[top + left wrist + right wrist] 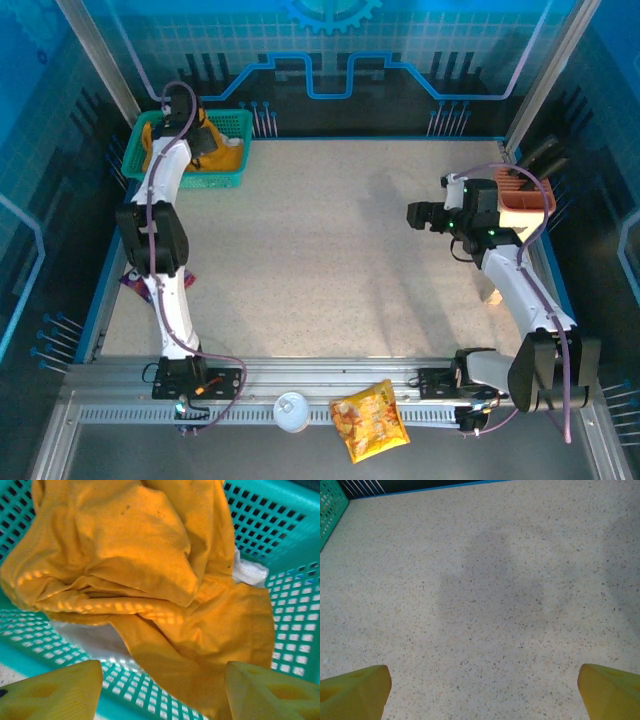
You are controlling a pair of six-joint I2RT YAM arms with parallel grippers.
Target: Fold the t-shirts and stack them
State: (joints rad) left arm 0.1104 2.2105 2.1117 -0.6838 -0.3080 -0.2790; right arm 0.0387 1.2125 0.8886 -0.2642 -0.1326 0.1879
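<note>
no legible text, labels or numbers

A: From where is the table (330, 250) viewed?
B: From above and behind the arm bases, facing down and forward.
A: And the wrists?
B: The left gripper (162, 685) is looked past, close into the basket (295, 595); the right gripper (482, 690) is looked past at nearby tabletop. The basket is shared by all three views.
</note>
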